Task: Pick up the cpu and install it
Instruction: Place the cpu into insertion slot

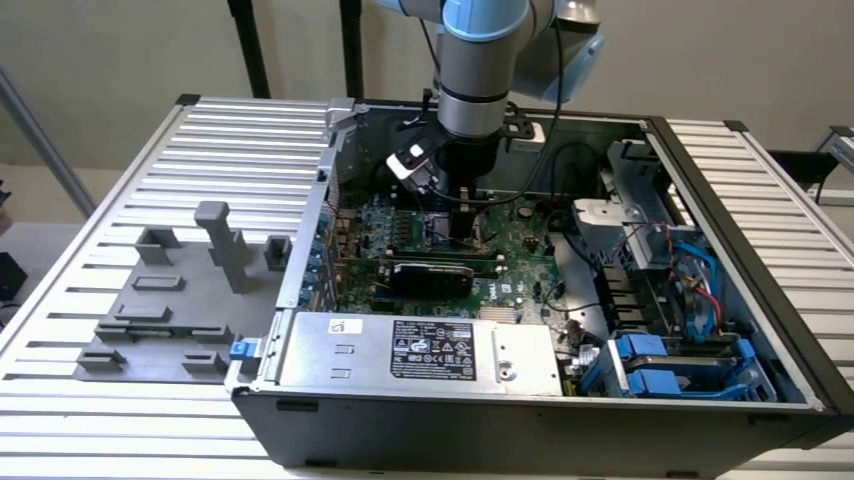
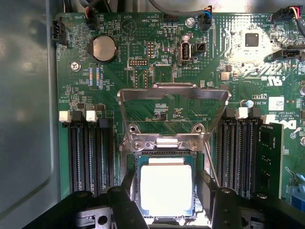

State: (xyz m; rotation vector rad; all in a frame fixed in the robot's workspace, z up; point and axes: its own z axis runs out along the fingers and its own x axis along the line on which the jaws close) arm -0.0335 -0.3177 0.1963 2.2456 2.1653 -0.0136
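Cpu [image 2: 167, 190]: 1, lying in socket [image 2: 164, 155], load plate [image 2: 171, 91] raised and not yet closed; my gripper [image 2: 167, 200] straddles it, jaws apart, apparently not gripping.

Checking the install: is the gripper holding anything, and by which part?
Cannot be told: the gripper straddles the cpu, which lies in the socket.

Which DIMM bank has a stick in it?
The bank across the socket from the coin cell: a green module stands in its outermost slot. The slots on the coin-cell side are empty.
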